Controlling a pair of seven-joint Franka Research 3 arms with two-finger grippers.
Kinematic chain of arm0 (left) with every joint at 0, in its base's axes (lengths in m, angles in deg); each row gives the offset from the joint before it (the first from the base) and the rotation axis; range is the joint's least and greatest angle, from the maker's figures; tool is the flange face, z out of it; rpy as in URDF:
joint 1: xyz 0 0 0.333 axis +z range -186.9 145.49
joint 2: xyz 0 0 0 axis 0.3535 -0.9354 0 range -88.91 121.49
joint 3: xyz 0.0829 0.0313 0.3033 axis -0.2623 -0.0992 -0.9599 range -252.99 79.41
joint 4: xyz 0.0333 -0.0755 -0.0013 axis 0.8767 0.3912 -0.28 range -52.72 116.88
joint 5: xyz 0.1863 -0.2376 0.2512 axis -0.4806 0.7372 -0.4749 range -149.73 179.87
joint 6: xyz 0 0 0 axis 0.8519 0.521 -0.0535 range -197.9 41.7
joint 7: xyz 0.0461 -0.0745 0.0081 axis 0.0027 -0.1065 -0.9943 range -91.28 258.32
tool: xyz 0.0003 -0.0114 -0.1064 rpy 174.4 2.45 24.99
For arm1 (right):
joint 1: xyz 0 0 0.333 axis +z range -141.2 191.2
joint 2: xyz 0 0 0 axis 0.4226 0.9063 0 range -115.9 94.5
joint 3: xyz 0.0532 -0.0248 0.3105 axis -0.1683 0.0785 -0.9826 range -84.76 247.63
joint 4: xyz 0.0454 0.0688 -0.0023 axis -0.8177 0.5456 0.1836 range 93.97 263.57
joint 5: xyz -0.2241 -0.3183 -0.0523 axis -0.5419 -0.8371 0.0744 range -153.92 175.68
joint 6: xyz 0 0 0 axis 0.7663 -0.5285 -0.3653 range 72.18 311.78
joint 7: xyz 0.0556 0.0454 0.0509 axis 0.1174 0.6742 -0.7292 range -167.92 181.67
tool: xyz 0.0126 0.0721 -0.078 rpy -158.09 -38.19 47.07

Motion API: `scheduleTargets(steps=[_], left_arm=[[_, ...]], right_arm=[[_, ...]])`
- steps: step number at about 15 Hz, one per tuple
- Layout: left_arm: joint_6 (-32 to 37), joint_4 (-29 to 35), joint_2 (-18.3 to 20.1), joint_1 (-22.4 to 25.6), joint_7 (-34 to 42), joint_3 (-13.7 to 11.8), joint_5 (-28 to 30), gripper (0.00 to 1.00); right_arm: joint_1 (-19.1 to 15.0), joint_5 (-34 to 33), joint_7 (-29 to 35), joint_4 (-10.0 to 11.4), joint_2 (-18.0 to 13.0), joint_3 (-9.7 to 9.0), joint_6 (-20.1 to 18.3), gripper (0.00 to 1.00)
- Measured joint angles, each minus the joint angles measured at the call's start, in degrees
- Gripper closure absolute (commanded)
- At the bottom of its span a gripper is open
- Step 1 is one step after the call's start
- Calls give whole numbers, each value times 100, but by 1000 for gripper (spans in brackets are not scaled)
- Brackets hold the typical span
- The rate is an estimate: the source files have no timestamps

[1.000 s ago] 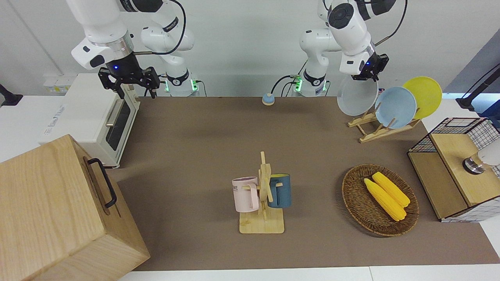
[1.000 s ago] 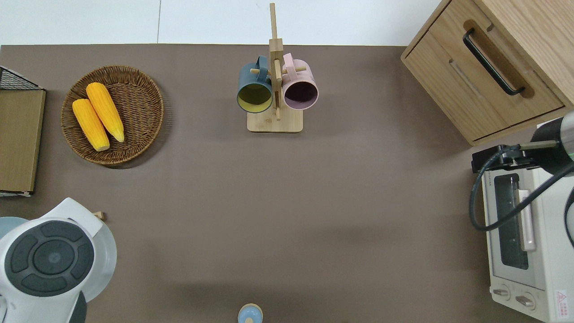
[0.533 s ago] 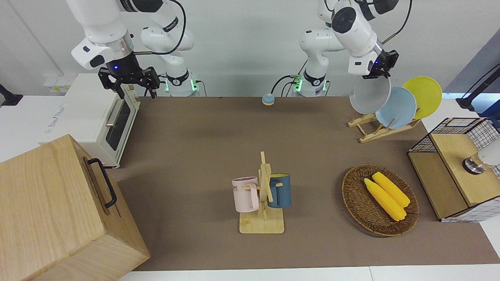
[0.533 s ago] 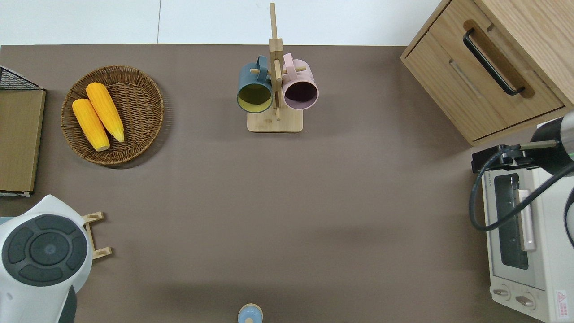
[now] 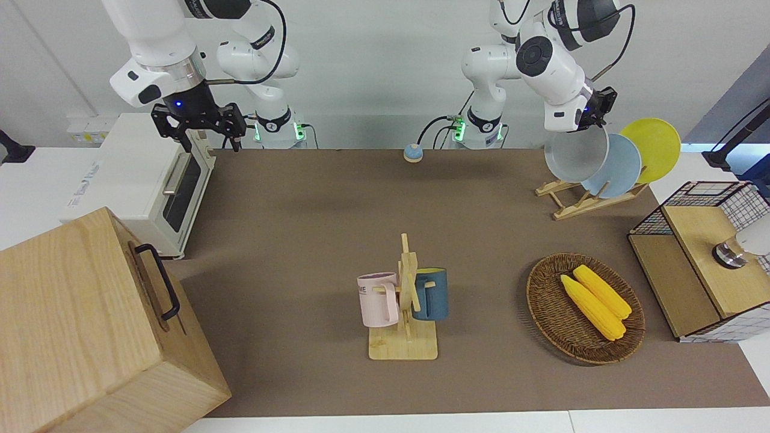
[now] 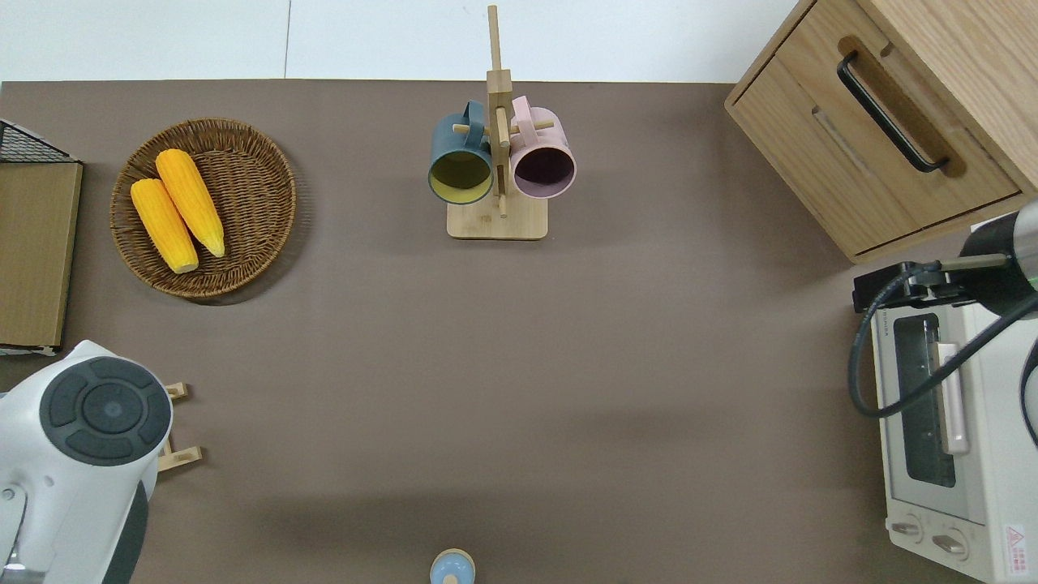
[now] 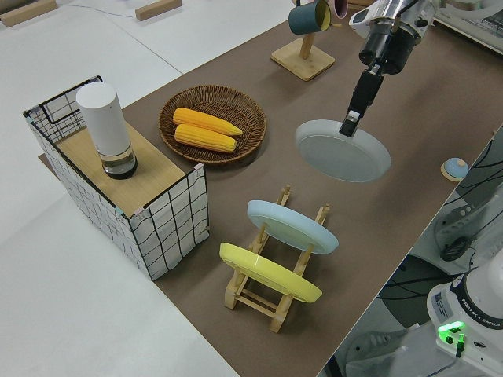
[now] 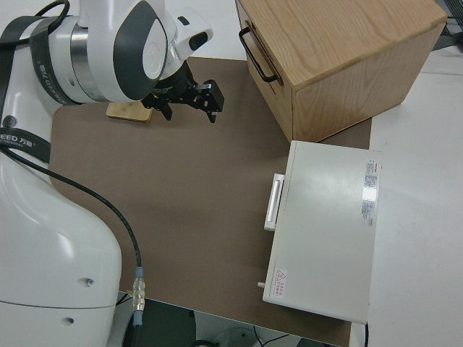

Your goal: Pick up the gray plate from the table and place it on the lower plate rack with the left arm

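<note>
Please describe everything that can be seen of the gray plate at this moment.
The gray plate is round, plain pale gray, smooth, with a shallow rim. The left gripper is shut on its rim and holds it in the air, tilted, beside the light-blue plate that stands in the plate rack. It does not sit in a slot yet.

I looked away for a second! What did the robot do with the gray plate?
The left gripper, shut on the gray plate, carried it toward the lower plate rack, still in the air short of the blue plate. The right arm stayed parked; mugs, basket and corn didn't move.
</note>
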State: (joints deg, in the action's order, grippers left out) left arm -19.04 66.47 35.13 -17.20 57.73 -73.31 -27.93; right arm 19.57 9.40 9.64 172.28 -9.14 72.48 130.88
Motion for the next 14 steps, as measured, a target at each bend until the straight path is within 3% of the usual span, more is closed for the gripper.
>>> scheduleTargets(steps=[7,14], left_arm=[[5,269,-412,11,-434,-43,-311,1000],[-2,510,-560,17,-762,-42,-319,1000]], right_arm=[[0,0,0,0,0,0,0,17],[0,0,0,0,0,0,0,17]])
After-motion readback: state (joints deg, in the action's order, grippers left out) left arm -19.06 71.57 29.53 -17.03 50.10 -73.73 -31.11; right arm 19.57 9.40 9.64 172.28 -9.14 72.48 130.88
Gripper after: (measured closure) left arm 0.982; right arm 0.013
